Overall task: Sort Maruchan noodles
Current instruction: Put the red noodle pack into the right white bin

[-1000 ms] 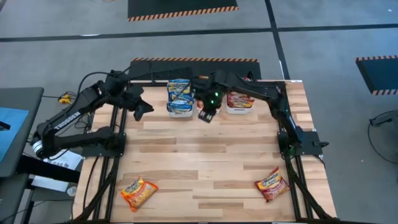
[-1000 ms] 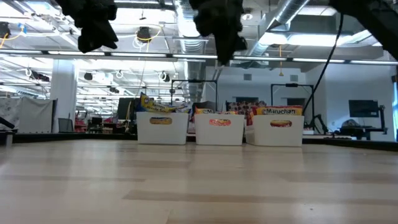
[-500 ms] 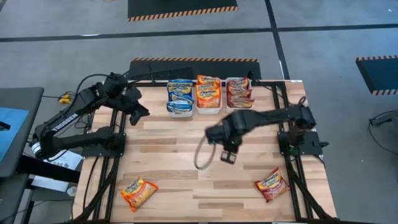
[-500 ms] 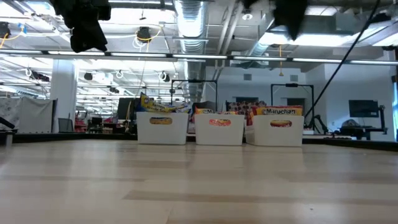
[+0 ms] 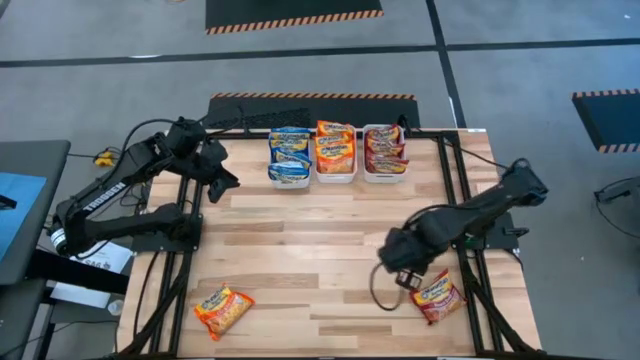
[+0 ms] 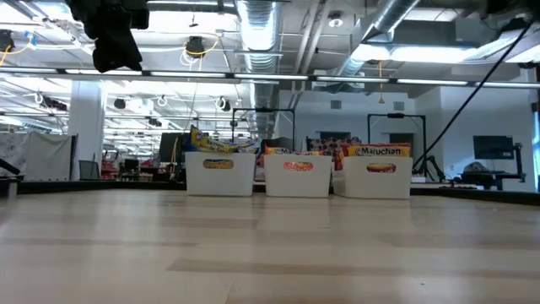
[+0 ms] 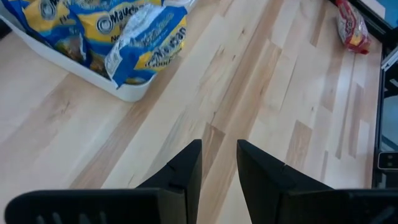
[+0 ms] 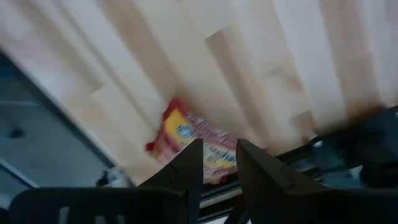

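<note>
Right pincer (image 5: 403, 281) beside crinkly dark-red packet (image 5: 437, 296).

Wooden table (image 5: 300, 250): three trays (image 5: 337, 177), two packets (image 5: 224, 309).

Three white trays (image 5: 336, 176), two loose packets (image 5: 223, 310), two arms (image 5: 120, 185).

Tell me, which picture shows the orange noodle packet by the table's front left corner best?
The high view: the orange packet lies whole and unblocked on the table. The left wrist view catches it small, far off. The low and right wrist views miss it.
</note>
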Robot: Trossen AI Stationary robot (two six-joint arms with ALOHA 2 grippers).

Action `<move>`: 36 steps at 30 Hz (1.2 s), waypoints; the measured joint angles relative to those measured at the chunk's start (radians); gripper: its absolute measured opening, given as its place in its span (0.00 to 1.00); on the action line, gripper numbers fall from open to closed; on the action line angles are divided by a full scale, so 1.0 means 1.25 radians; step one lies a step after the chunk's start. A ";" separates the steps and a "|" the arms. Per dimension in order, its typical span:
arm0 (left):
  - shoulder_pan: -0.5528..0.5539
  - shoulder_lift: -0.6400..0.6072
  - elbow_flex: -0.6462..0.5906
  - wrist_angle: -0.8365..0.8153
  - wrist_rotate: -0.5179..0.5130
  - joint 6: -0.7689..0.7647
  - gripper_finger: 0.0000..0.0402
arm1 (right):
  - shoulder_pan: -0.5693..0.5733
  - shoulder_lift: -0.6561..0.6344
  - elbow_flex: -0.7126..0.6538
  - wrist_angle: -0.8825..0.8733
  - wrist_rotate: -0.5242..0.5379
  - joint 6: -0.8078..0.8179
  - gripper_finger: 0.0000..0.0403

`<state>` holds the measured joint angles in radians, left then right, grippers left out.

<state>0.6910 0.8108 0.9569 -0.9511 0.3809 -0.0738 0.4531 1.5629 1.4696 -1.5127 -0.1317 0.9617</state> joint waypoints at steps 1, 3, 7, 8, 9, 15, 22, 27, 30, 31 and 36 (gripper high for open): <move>0.000 0.000 0.000 -0.006 0.000 0.000 0.22 | 0.010 -0.021 -0.002 0.002 0.002 0.023 0.30; 0.000 0.000 0.000 -0.010 0.000 0.000 0.22 | 0.029 -0.069 -0.008 0.002 0.028 0.064 0.30; 0.000 0.000 0.000 -0.010 0.000 0.000 0.22 | 0.042 -0.168 -0.017 0.008 0.109 0.131 0.30; 0.000 0.000 0.000 -0.010 0.000 0.000 0.22 | 0.041 -0.188 -0.018 0.009 0.122 0.142 0.30; 0.000 0.000 0.000 -0.010 -0.001 0.000 0.22 | 0.037 -0.206 -0.018 0.009 0.134 0.148 0.30; 0.000 0.000 0.000 -0.009 -0.001 -0.017 0.22 | -0.004 -0.278 -0.018 -0.036 0.146 0.091 0.31; 0.000 0.000 -0.001 -0.009 -0.001 -0.059 0.22 | -0.084 -0.298 -0.019 -0.048 0.136 -0.100 0.40; 0.000 0.000 -0.001 -0.009 -0.002 -0.098 0.22 | -0.149 -0.299 -0.026 -0.044 0.085 -0.281 0.49; 0.000 0.000 -0.001 -0.009 -0.002 -0.141 0.22 | -0.183 -0.304 -0.077 -0.044 0.008 -0.381 0.52; 0.000 0.000 -0.001 -0.009 -0.002 -0.157 0.22 | -0.189 -0.310 -0.106 -0.040 -0.024 -0.406 0.52; 0.000 0.000 -0.001 -0.009 -0.002 -0.204 0.22 | -0.193 -0.355 -0.285 0.067 -0.159 -0.454 0.51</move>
<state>0.6910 0.8112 0.9562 -0.9623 0.3782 -0.3286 0.2116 1.1193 1.1129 -1.4295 -0.3309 0.3942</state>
